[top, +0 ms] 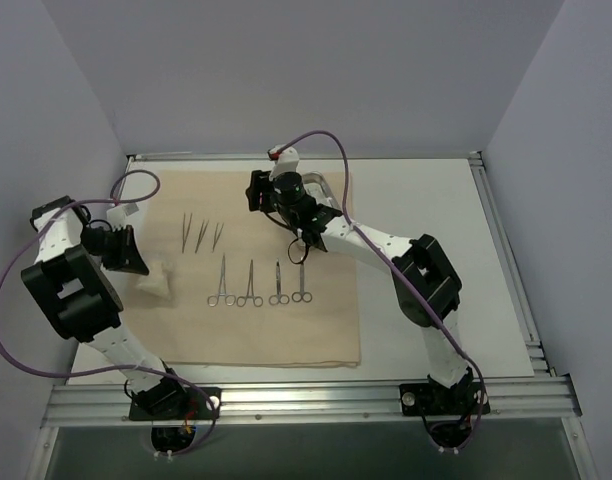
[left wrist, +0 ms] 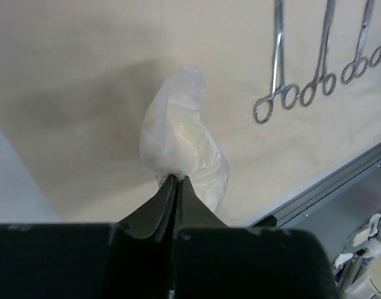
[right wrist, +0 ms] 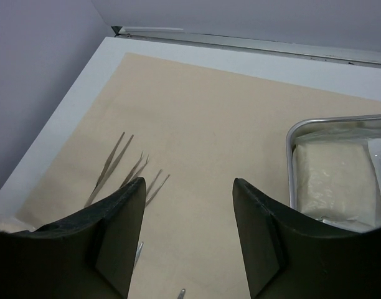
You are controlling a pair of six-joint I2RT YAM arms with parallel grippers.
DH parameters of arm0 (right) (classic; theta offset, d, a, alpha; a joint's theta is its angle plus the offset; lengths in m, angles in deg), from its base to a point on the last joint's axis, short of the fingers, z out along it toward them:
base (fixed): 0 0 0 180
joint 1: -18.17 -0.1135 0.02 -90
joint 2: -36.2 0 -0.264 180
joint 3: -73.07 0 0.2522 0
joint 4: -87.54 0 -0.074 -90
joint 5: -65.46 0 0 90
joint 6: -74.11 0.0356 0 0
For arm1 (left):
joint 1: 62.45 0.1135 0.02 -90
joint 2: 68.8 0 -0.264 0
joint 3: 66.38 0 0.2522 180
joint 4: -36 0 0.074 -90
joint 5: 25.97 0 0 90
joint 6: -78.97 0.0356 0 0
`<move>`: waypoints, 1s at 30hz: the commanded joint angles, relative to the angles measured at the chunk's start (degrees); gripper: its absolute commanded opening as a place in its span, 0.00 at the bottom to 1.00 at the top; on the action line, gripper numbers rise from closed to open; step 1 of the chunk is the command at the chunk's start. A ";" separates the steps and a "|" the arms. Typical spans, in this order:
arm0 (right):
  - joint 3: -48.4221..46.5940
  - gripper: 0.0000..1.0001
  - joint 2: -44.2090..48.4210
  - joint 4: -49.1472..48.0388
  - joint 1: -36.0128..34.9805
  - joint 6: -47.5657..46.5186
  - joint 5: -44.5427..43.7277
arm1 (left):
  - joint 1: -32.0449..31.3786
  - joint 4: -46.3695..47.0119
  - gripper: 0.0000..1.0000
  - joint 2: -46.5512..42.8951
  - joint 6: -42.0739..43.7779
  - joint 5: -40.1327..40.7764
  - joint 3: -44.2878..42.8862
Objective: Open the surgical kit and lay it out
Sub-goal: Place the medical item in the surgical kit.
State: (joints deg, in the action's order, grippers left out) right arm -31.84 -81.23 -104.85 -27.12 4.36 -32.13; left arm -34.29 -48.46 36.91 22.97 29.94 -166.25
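Here, near the left edge of the table (top: 436, 190), the left jaws pinch a clear packet (left wrist: 181, 140) tight over the beige cloth (top: 286, 340). Next lie three tweezers (top: 201, 233), then four ring-handled tools (top: 250, 290) in a row. By the far edge, the right jaws hang wide apart beside the steel tray (right wrist: 291, 156), which holds a white pad (right wrist: 333, 180).
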 commanded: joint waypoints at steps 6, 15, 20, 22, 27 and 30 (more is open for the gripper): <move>1.94 0.54 4.05 -2.50 0.82 -0.92 0.92 | 6.46 -3.05 0.02 7.13 11.35 3.14 -0.20; 3.17 0.54 4.57 -2.33 1.44 -0.65 0.30 | 6.38 -1.90 0.02 12.41 13.02 2.62 -3.10; 3.00 0.54 4.49 -2.06 1.62 -0.56 0.13 | 6.03 0.20 0.02 11.45 11.45 0.95 -2.23; 2.83 0.54 4.57 -2.06 1.62 -0.56 0.04 | 6.11 1.96 0.02 10.84 9.87 -0.36 -1.26; 2.47 0.54 3.96 -1.27 2.05 -0.30 -0.05 | 6.20 8.72 0.02 7.50 3.10 -1.95 2.60; 2.21 0.54 3.52 -0.48 2.84 0.49 0.47 | 6.29 11.80 0.02 5.74 0.55 -2.21 4.89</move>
State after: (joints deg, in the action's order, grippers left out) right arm -28.85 -80.96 -105.02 -25.31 4.18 -31.54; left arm -28.23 -42.78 47.03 26.95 30.64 -162.64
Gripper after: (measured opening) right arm 0.537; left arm 0.033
